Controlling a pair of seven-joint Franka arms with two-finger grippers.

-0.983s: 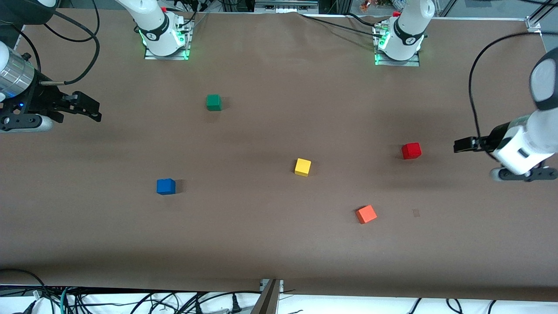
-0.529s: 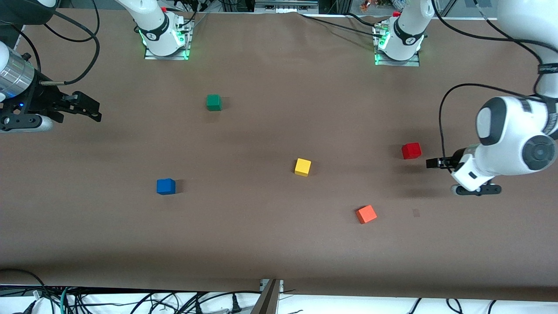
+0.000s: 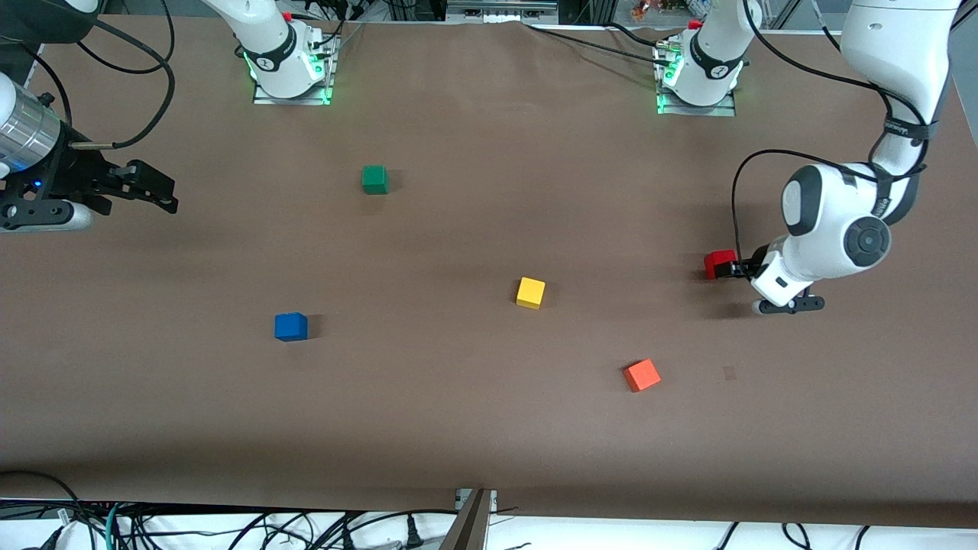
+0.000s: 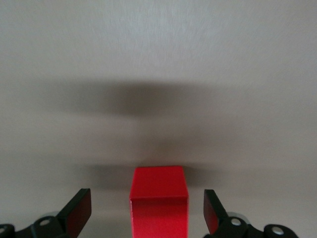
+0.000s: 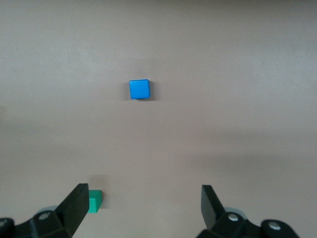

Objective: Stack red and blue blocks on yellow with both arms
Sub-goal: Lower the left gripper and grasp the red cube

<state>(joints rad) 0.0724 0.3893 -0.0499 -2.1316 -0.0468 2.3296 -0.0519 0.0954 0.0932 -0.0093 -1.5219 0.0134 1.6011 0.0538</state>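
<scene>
Red block (image 4: 159,201) is sitting right below my left gripper's (image 4: 146,210) two fingers, which I'm holding spread wide with a clear gap on each side (so nothing is pinched yet). In the front view my left gripper (image 3: 739,268) is coming down above the table at the left arm's end, and the red block (image 3: 717,263) is resting on the brown table (image 3: 489,428) there.

Going outward from that: the yellow block (image 3: 531,292) is sitting near the middle of the table, a bit nearer the front camera than the red one. The orange cube (image 3: 642,375) is lying nearer the camera again, between the two.

The blue block (image 3: 291,326) is lying toward the right arm's end, well apart from the yellow one, and the green cube (image 3: 374,179) is sitting farther from the camera than the blue.

My right gripper (image 3: 149,192) is waiting up in the air over the right arm's end of the table, fingers (image 5: 79,206) apart and holding nothing; its wrist view is looking down at the blue block (image 5: 139,89) and the green cube (image 5: 94,201).
</scene>
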